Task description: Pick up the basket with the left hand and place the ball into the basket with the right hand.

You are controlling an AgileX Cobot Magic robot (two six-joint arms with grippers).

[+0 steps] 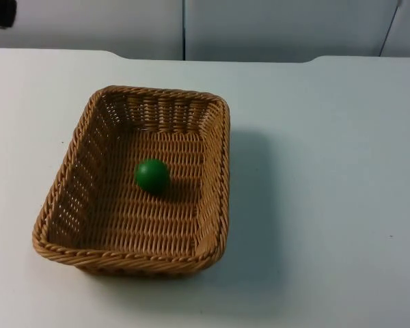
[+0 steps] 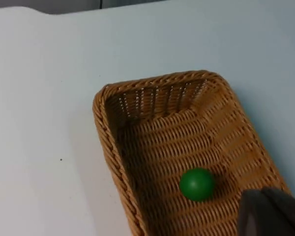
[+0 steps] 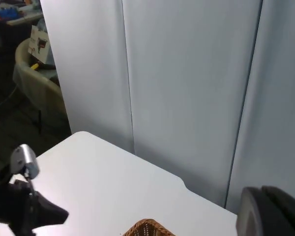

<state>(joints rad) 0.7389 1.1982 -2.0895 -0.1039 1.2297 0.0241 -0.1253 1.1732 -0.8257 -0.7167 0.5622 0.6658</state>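
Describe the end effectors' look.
The left end effector, left of the basket, shows a blunt, rounded, matte dark grey fingertip. The right end effector, raised towards the partition wall, shows the same rounded tip, black. A black arm part sits at the top view's upper left corner.

One basket (image 1: 133, 181), wicker, on one white table (image 1: 328, 171). One green ball (image 1: 152, 175), lying on the basket floor. Grey partition wall (image 1: 260, 27) behind: three panels counted in the top view, split by two seams.
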